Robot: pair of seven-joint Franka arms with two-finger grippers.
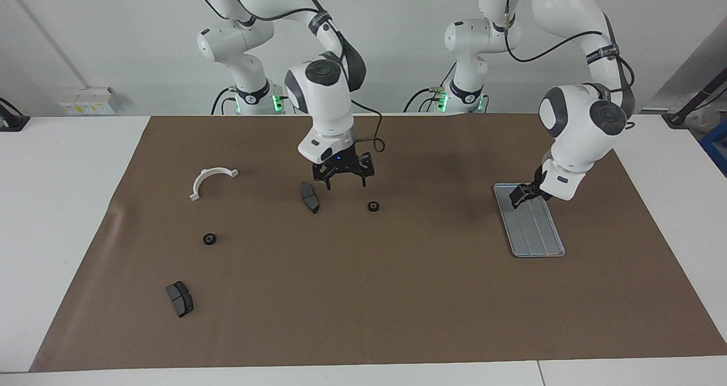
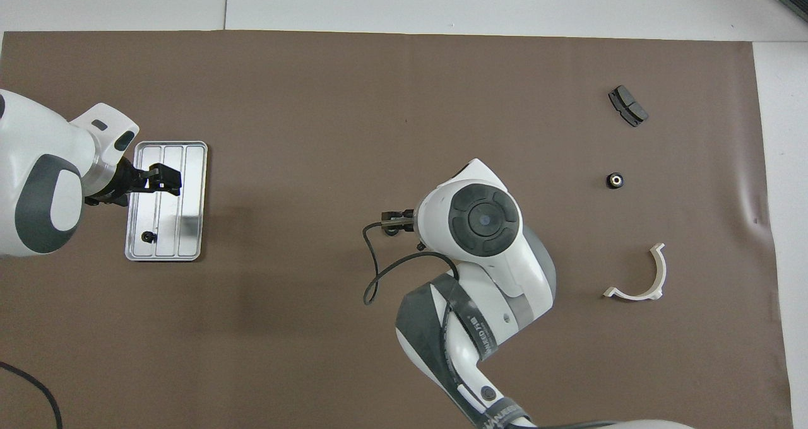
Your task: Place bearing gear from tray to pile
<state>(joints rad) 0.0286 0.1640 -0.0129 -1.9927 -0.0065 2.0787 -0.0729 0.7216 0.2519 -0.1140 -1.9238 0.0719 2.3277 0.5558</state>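
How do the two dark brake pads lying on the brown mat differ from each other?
The brake pad by the right gripper lies midway along the mat, just under the open right gripper; the brake pad near the edge lies alone toward the right arm's end, much farther from the robots. In the overhead view the first is hidden by the arm; the second shows plainly. Both are dark grey, flat and untouched.

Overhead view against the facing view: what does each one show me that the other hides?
Only the overhead view shows the gear lying in the tray; in the facing view the left gripper covers it. Only the facing view shows the brake pad near the right gripper; from overhead that arm covers it. Both show the white bracket, a loose gear and a second brake pad toward the right arm's end.
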